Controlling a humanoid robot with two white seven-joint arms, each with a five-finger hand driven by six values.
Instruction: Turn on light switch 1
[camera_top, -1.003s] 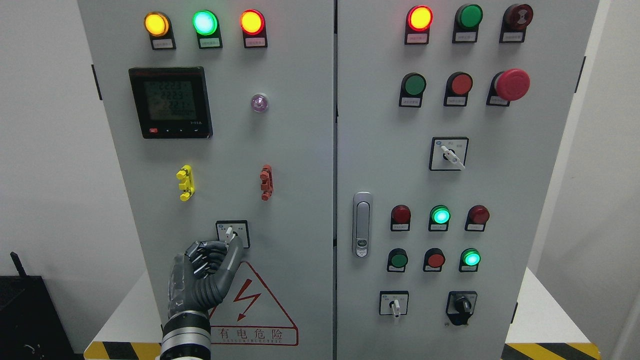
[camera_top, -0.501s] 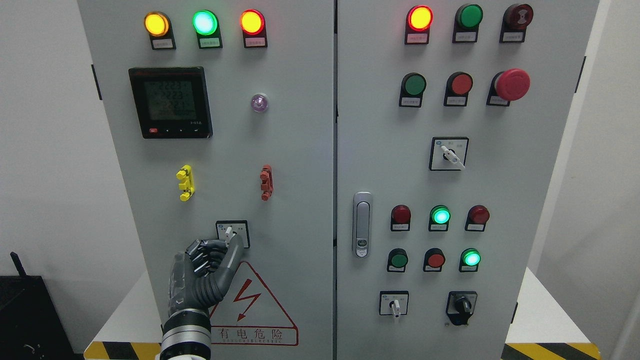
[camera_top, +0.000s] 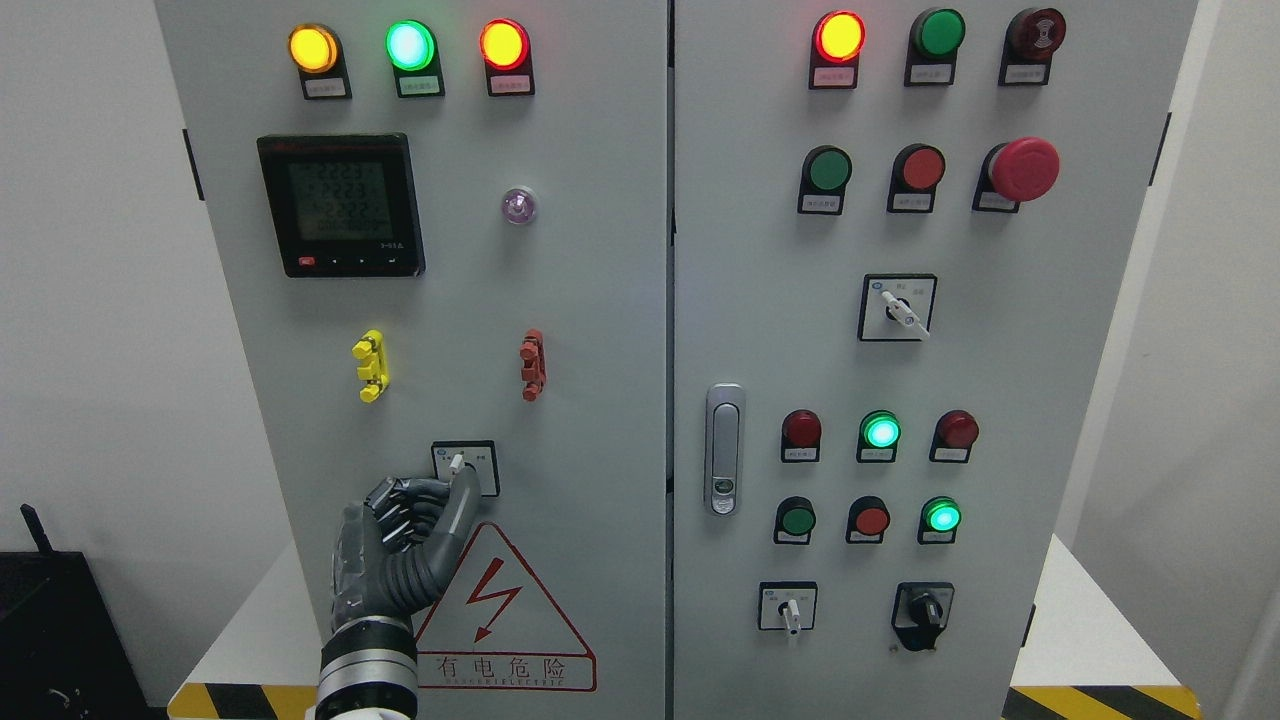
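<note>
The small white lever of the rotary light switch (camera_top: 458, 463) sits in a black-framed square plate low on the left door of the grey metal electrical cabinet (camera_top: 590, 300). Its long axis runs close to upright, the free end tipped slightly left of vertical. The left robot hand (camera_top: 405, 535), dark grey with jointed fingers, comes up from the bottom edge; its fingers are curled together and one fingertip (camera_top: 466, 484) lies against the switch's lower right side, though whether it truly pinches the lever cannot be told. Just below is a red triangular hazard sign with a lightning bolt (camera_top: 495, 610).

The cabinet stands on a white table (camera_top: 1075, 620) edged with yellow-and-black striped tape, against a plain white wall (camera_top: 90, 300).

The left door carries three lit lamps in a row along its top (amber, green, red), one black digital meter (camera_top: 341, 205), one yellow clip (camera_top: 371, 365) and one red clip (camera_top: 533, 365). The right door shows one red mushroom-head stop button (camera_top: 1025, 168) and one silver door latch (camera_top: 724, 448).
</note>
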